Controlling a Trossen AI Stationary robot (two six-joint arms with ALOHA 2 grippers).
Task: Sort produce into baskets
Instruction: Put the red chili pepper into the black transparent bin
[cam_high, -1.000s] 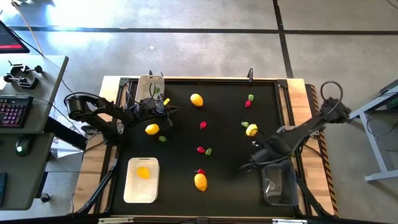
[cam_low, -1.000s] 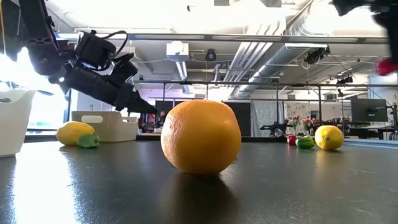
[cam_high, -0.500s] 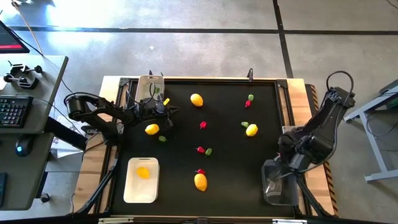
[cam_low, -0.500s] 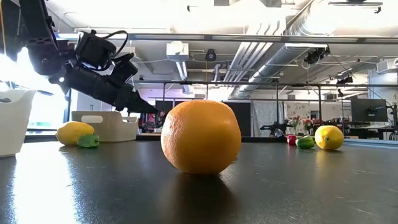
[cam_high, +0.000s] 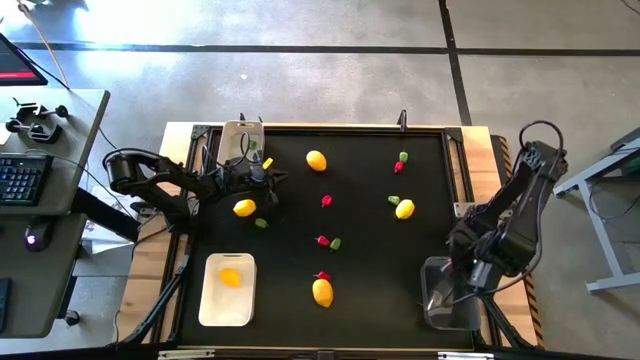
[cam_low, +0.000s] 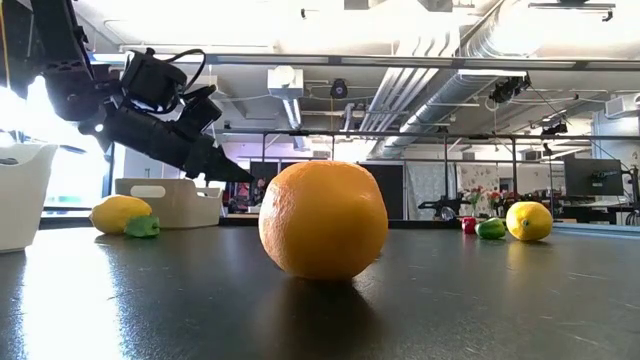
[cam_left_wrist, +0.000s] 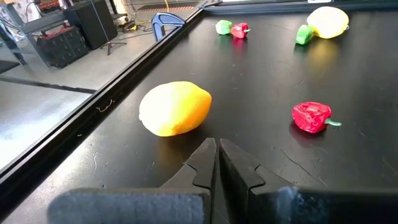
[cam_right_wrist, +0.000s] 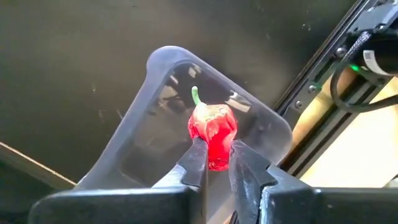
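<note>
I have the right gripper (cam_right_wrist: 216, 163) over the transparent bin (cam_high: 448, 295) at the near right corner of the black table (cam_high: 360, 290), and its fingers are pinching a red pepper (cam_right_wrist: 212, 132) by its lower part, green stem pointing up. In the right wrist view the pepper hangs above the bin's open mouth, not resting on its floor. From above I see only the right arm bent over that bin; the pepper itself is hidden there.

My left gripper (cam_left_wrist: 217, 163) waits at the far left of the table, fingers pressed together and holding nothing. Just ahead of its tips lies a yellow lemon (cam_left_wrist: 175, 108), apart from them, with a red piece (cam_left_wrist: 311, 117) near it on the mat.

The white tray (cam_high: 228, 290) sits at the near left with one yellow piece (cam_high: 231, 278) inside it. The beige tub (cam_high: 240, 141) stands at the far left edge, just beside the left gripper.

Loose on the table I count another lemon (cam_high: 244, 208) with a green piece (cam_high: 261, 223) beside it on the left, a lemon (cam_high: 404, 209) touching a green bit right of centre, a red and green pair (cam_high: 327, 242) in the middle, a red and green pair (cam_high: 400, 163) at the far side, and an orange oval (cam_high: 322, 292) with a red piece at its far side, near the front edge.
</note>
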